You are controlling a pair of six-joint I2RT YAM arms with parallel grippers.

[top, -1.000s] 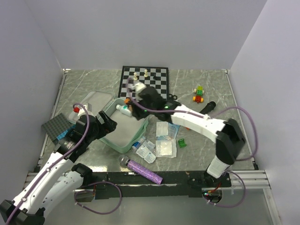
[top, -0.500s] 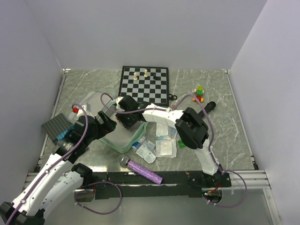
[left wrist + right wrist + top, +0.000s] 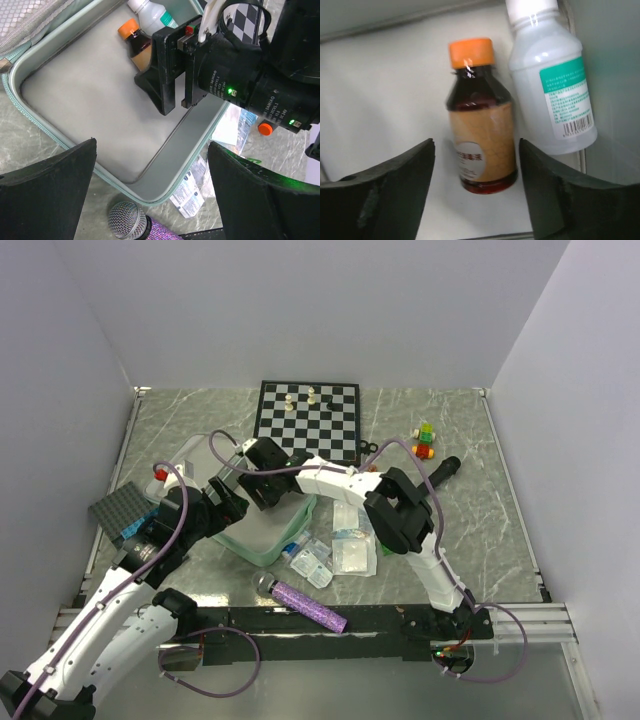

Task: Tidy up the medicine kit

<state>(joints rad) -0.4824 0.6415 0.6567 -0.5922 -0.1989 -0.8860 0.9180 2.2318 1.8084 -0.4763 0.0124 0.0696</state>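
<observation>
The medicine kit (image 3: 250,552) lies open left of centre, mint-green with a bare grey lining (image 3: 85,100), its lid (image 3: 200,452) folded back. An amber bottle (image 3: 480,135) with an orange cap lies flat inside it beside a white bottle (image 3: 550,85) with a green label. My right gripper (image 3: 258,490) is down in the case, open, its fingers either side of the amber bottle (image 3: 137,50) with a gap on both sides. My left gripper (image 3: 226,504) hovers open over the case's near-left rim with nothing in it.
A chessboard (image 3: 308,420) with a few pieces lies behind the case. Sachets (image 3: 345,540) and a green block (image 3: 388,546) lie to its right, a purple glitter microphone (image 3: 305,605) in front. A dark studded plate (image 3: 120,510) sits at the left, coloured bricks (image 3: 424,440) at the right.
The right arm has folded, and its gripper has moved left and down into the case. The left arm has not moved.
</observation>
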